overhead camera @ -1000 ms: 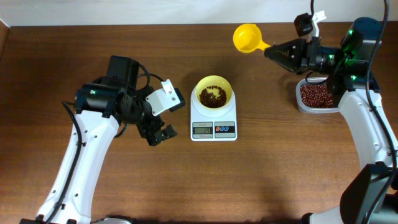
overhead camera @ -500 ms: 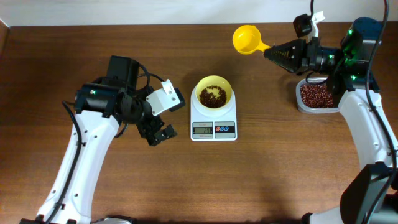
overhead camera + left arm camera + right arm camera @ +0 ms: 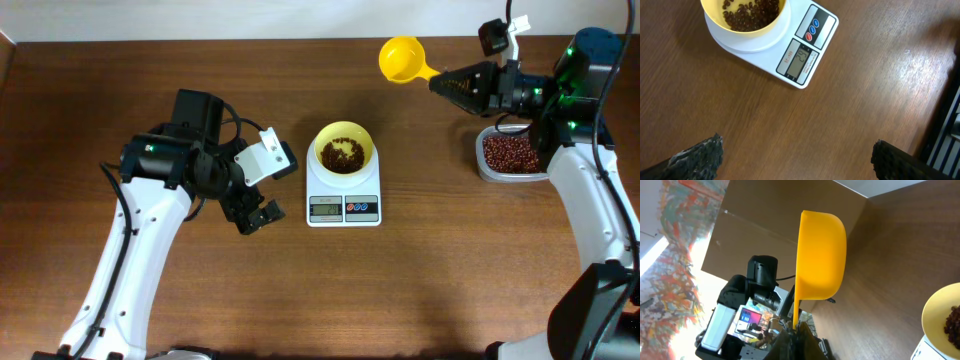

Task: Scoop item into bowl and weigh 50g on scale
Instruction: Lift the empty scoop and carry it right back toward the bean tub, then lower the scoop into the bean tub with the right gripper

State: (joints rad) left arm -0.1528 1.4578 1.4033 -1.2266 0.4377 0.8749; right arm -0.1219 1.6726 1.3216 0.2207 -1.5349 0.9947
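Right tool [image 3: 440,81]: closed on the handle of the yellow scoop [image 3: 400,59], held in the air, right of the scale [image 3: 344,208] and beyond it.
Left tool [image 3: 254,216]: fingers spread wide, holding nothing, high over the bench just left of the scale.
Scoop axis: handle runs from the right tool toward the scale's side, cup leading; from overhead the cup looks empty.
Beans: one small heap [image 3: 342,153] in the bowl [image 3: 370,147], a larger heap [image 3: 510,152] in the clear tub [image 3: 481,160].
Bowl: sits centred on the scale's platform.
Tub: on the bench well right of the scale, close under the right arm.
Key relation: the tub lies on the near side of the scoop and to its right, so the cup likely has to swing back and dip; the right arm is far nearer.
Display: lit digits, too small to read surely.
Count: one scale, one bowl, one scoop, one tub, two heaps.
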